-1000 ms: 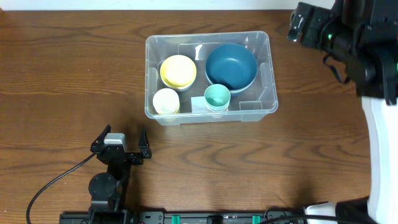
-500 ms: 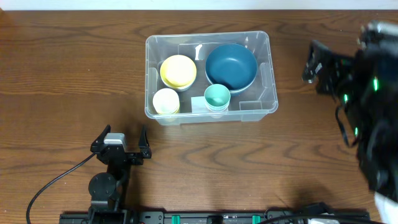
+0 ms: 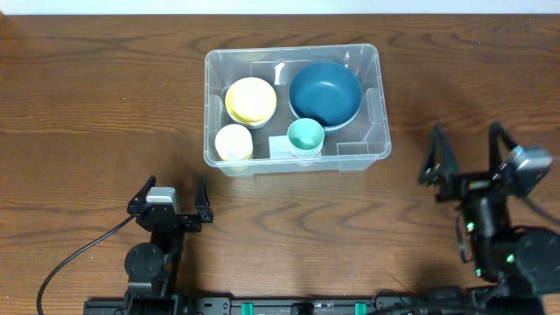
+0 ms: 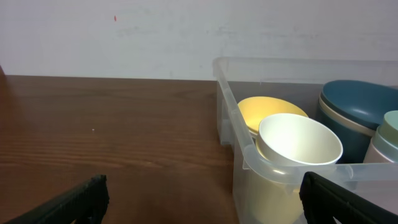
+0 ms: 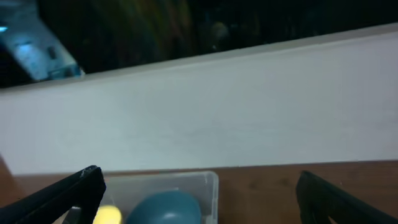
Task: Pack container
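The container (image 3: 381,105), a clear plastic bin, sits on the table behind centre. Inside it are a dark blue bowl (image 3: 325,93), a yellow bowl (image 3: 251,99), a cream cup (image 3: 234,142) and a teal cup (image 3: 305,136). My left gripper (image 3: 171,191) is open and empty, in front of the bin's left corner. In the left wrist view the container (image 4: 245,165) is close on the right, with the cream cup (image 4: 298,140) nearest. My right gripper (image 3: 465,133) is open and empty to the bin's right front. The right wrist view shows the container (image 5: 202,183) low on the left.
Brown wooden table (image 3: 105,105) all round the bin. A black cable (image 3: 70,258) trails from the left gripper's wrist. A black rail (image 3: 289,306) runs along the front edge. A white wall (image 4: 124,37) stands behind the table.
The right arm has swung from the far right back corner down to the front right of the table. The left arm and the bin have not moved.
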`<state>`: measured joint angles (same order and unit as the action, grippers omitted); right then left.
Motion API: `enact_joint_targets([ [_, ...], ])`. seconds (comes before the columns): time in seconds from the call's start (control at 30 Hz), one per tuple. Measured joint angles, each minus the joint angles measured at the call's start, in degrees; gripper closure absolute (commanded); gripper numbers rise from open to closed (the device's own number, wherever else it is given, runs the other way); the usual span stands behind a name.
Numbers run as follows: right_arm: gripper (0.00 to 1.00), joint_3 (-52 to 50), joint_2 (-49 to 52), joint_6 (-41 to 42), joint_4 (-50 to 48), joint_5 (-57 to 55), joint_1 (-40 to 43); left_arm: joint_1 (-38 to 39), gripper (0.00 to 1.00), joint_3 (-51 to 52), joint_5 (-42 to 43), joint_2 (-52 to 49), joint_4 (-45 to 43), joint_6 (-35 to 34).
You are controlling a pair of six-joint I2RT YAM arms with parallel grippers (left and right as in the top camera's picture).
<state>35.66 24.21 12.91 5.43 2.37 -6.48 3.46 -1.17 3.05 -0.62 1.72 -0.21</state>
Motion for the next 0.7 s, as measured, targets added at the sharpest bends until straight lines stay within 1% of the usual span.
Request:
enact_joint_targets([
  [0.17, 0.01, -9.3, -7.8, -3.6, -2.8, 1.8, 0.0, 0.0, 0.02, 0.0, 0.0, 0.0, 0.0, 0.0],
  [0.47, 0.01, -20.9, -19.7, -8.2, -6.2, 5.1, 2.5, 0.0, 0.02, 0.0, 0.0, 0.0, 0.0, 0.0],
  [0.6, 0.01, -24.5, -23.2, -8.9, -6.8, 5.9, 3.3, 0.0, 0.02, 0.0, 0.0, 0.0, 0.0, 0.0],
  [0.7, 0.01, -26.2, -23.3, -9.8, -7.9, 6.1, 3.3, 0.0, 0.02, 0.0, 0.0, 0.0, 0.0, 0.0],
])
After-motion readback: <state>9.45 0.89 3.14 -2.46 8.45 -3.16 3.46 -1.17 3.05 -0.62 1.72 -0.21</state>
